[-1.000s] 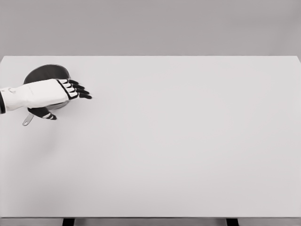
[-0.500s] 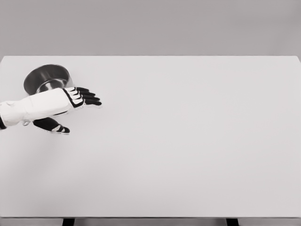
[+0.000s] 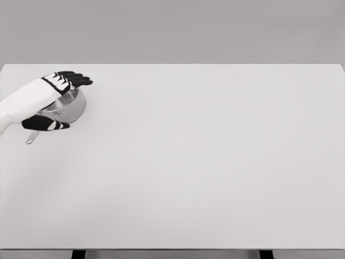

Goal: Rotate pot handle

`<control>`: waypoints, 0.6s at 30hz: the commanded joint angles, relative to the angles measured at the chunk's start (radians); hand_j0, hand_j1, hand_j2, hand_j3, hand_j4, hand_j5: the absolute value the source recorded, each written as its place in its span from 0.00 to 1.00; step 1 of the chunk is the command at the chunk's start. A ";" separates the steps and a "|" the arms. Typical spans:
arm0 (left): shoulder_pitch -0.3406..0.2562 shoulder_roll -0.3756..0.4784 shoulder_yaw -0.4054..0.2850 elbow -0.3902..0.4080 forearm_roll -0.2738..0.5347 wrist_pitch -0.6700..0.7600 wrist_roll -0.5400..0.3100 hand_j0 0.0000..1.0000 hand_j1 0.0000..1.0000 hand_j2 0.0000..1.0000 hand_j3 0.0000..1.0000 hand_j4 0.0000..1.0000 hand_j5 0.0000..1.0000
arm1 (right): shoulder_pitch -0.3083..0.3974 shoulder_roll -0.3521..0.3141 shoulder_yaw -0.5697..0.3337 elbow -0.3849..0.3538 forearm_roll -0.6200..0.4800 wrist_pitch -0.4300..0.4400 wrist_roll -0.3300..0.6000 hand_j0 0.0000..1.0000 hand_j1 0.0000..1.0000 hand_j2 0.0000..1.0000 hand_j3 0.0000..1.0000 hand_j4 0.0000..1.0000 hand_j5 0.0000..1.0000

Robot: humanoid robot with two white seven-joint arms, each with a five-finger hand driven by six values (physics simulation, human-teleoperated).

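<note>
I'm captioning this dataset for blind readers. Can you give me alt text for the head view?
The left hand reaches over a metal pot at the white table's far left, fingers extended. The pot's handle points toward the lower left.

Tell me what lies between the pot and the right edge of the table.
Nothing. In the head view, the table is bare from the pot under the left hand to its right edge.

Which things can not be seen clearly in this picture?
- Pot: in the head view, the left hand covers most of it.
- Pot handle: only its tip shows below the hand.
- Hand-to-pot contact: cannot tell.
- Left arm: cut off by left edge.
- Right arm: not in view.
</note>
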 commanded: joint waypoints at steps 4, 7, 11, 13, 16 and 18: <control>0.008 -0.003 -0.003 -0.018 -0.060 0.136 0.001 1.00 1.00 1.00 1.00 1.00 1.00 | 0.000 0.000 0.000 0.000 0.000 0.000 0.000 1.00 1.00 1.00 1.00 1.00 1.00; 0.021 -0.012 0.005 -0.022 -0.094 0.185 0.004 1.00 1.00 1.00 1.00 1.00 1.00 | 0.000 0.000 0.000 0.000 0.000 0.000 0.000 1.00 1.00 1.00 1.00 1.00 1.00; 0.025 -0.024 0.000 -0.015 -0.095 0.205 0.004 1.00 1.00 1.00 1.00 1.00 1.00 | 0.000 0.000 0.000 0.000 0.000 0.000 0.000 1.00 1.00 1.00 1.00 1.00 1.00; 0.043 -0.033 0.005 -0.014 -0.095 0.226 0.005 1.00 1.00 1.00 1.00 1.00 1.00 | 0.000 0.000 0.000 0.000 0.000 0.000 0.000 1.00 1.00 1.00 1.00 1.00 1.00; 0.046 -0.038 0.000 -0.012 -0.095 0.226 0.005 1.00 1.00 1.00 1.00 1.00 1.00 | 0.000 0.000 0.000 0.000 0.000 0.000 0.000 1.00 1.00 1.00 1.00 1.00 1.00; 0.049 -0.046 0.006 -0.006 -0.095 0.226 0.004 1.00 1.00 1.00 1.00 1.00 1.00 | 0.000 0.000 0.000 0.000 0.000 0.000 0.000 1.00 1.00 1.00 1.00 1.00 1.00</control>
